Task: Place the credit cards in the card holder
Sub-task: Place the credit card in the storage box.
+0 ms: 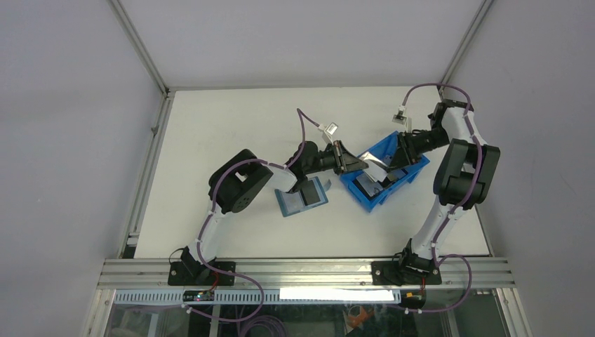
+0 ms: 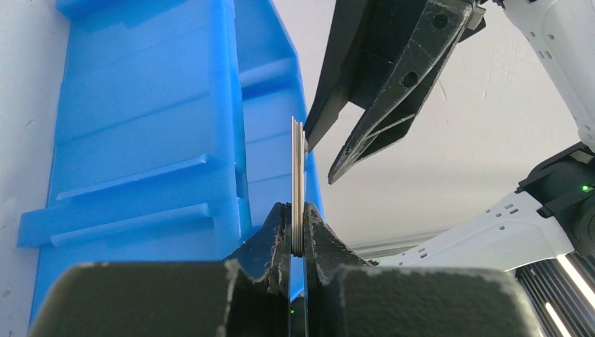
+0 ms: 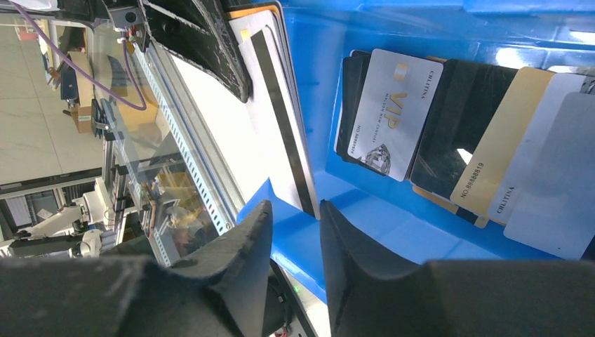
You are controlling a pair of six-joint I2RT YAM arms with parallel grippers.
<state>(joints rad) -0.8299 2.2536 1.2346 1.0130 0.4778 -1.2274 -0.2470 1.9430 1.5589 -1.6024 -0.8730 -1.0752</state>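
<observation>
Teal-blue and folded open, the card holder lay flat on the table with its pale inner pockets facing up. Part of it was hidden under the left arm.

Just beyond it, to the right, the left claw was clamped tight on one end of the held cards. From the left wrist this thin stack showed edge-on, at least two layers thick; how many exactly I could not tell. From the right wrist the facing card was pale with a black stripe down its length, and an orange edge showed behind it. The stack reached out over the rim of the bright blue bin.

The right claw faced it from the far side with its fingers parted. The stack's free corner sat just at the gap, and the claw gripped nothing.

Deeper in the bin lay the loose cards, overlapping one another. Among them were a silver VIP card, several black ones, a gold card with a printed number, and white ones at the right.

The table was white and matt. An aluminium rail ran along its near edge, and purple cables looped above the surface. Plain grey-white walls closed in the back and sides, with metal posts slanting up from the far corners.
</observation>
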